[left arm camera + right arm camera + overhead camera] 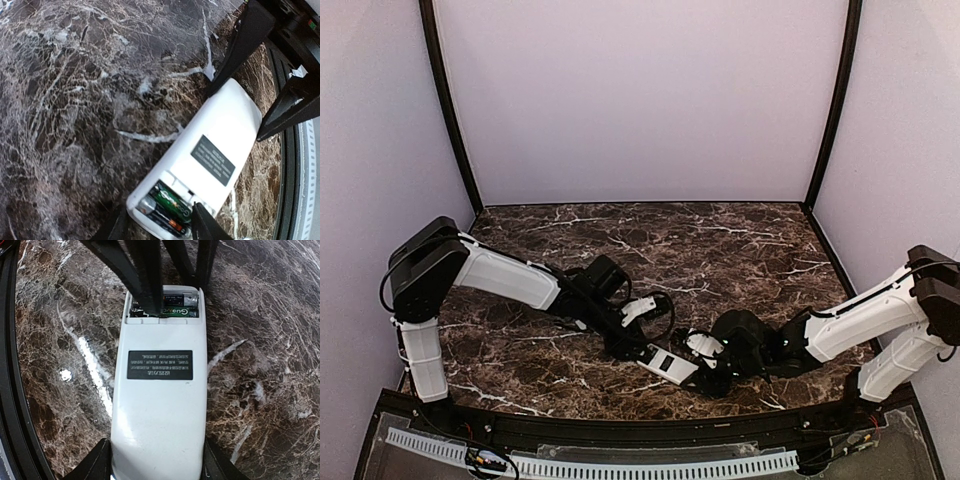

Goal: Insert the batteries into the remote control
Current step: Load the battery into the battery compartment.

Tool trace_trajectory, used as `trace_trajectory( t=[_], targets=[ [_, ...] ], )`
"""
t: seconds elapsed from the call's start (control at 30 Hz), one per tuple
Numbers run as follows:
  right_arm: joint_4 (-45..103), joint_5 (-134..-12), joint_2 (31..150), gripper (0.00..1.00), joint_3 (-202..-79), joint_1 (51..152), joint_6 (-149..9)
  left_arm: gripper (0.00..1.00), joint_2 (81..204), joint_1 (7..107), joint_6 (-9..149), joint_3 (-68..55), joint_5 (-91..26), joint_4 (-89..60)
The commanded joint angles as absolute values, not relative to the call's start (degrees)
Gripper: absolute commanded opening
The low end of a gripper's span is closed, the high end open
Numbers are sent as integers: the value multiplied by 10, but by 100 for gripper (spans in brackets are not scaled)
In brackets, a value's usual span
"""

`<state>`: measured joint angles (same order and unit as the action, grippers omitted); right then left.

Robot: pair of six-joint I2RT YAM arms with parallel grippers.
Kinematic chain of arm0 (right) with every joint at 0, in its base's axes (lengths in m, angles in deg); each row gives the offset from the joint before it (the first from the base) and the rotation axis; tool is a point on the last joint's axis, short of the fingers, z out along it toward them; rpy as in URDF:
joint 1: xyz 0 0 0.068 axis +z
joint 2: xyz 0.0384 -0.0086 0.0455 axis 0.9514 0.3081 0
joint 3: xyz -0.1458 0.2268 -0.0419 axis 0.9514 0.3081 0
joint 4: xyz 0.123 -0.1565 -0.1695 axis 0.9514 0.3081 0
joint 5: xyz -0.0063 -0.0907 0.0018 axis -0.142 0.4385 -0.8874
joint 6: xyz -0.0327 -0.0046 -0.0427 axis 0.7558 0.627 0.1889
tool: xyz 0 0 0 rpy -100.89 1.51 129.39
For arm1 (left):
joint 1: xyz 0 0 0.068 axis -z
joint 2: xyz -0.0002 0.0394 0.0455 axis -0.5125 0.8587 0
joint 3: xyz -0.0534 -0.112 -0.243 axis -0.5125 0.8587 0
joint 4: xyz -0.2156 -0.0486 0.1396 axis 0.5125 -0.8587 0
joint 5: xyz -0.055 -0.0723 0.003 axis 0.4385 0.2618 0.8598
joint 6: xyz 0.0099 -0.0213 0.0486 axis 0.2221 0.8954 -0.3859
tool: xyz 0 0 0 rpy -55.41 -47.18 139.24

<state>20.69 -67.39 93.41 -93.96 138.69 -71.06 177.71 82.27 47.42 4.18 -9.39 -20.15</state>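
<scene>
The remote control (668, 364) (215, 145) (160, 405) lies white back up on the marble near the front edge. Its battery bay is uncovered. Two batteries (172, 205) (177, 307) lie in the bay, one of them green. My right gripper (705, 365) (156, 462) is shut across the remote's closed end, a finger on each long side. My left gripper (642, 350) (157, 225) is at the bay end with its jaws apart. One left finger (205, 225) (145, 280) reaches over the bay onto the batteries. The other finger (111, 229) is just outside the remote's edge.
The dark marble table (720, 250) stretches back to pale walls. A black rail (620, 430) with a white toothed strip runs along the near edge, close in front of the remote. Both forearms converge low at the front centre.
</scene>
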Motion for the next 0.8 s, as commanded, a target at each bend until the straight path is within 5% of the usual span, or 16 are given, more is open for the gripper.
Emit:
trace_trajectory(
  t=[0.0,0.43,0.77],
  targets=[
    [183,-698,928,0,-933,1393,-695,44,1815,826,483,38,-125,-231],
    [188,-687,933,0,-937,1392,-698,48,1814,830,491,31,-137,-245],
    [197,-681,930,0,-942,1392,-699,63,1704,801,563,-4,-180,-246]
  ],
)
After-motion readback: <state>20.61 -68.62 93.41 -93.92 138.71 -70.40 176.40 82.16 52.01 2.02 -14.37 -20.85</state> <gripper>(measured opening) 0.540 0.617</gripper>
